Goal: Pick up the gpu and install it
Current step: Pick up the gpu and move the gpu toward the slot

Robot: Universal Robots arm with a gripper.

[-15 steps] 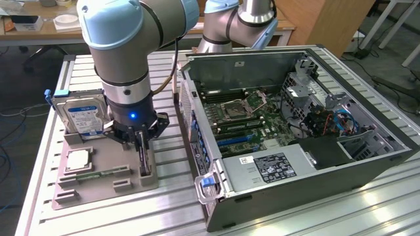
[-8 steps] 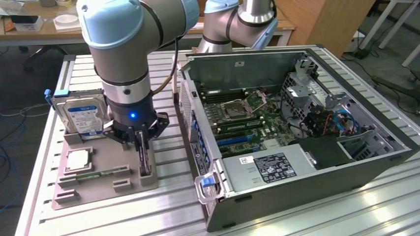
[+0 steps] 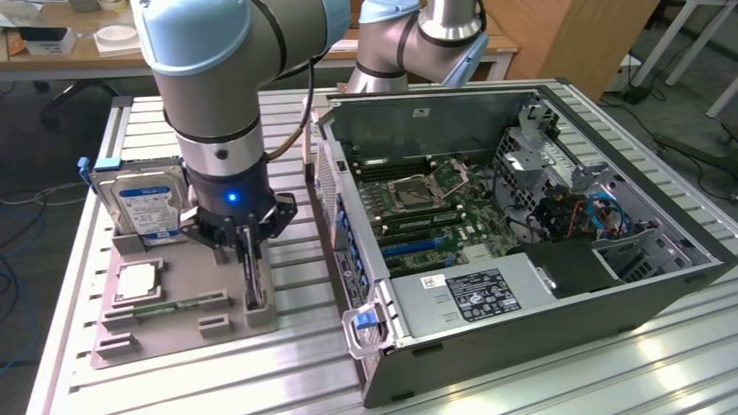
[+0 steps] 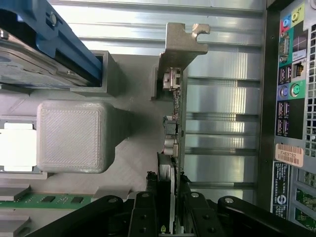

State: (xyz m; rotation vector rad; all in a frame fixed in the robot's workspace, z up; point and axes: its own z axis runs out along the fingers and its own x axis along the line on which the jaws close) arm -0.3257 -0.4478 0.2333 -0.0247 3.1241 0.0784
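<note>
On the exterior view's left, the hard drive [image 3: 144, 207] stands in the grey tray [image 3: 173, 327], with the CPU [image 3: 136, 281] just beside it. Next, the gripper [image 3: 251, 259] is clenched on the gpu [image 4: 177, 113], which stands on edge in a tray slot. The open case [image 3: 576, 324] sits to the right.

gpu [image 4: 174, 128] tight between the fingers [image 4: 152, 195]
</note>
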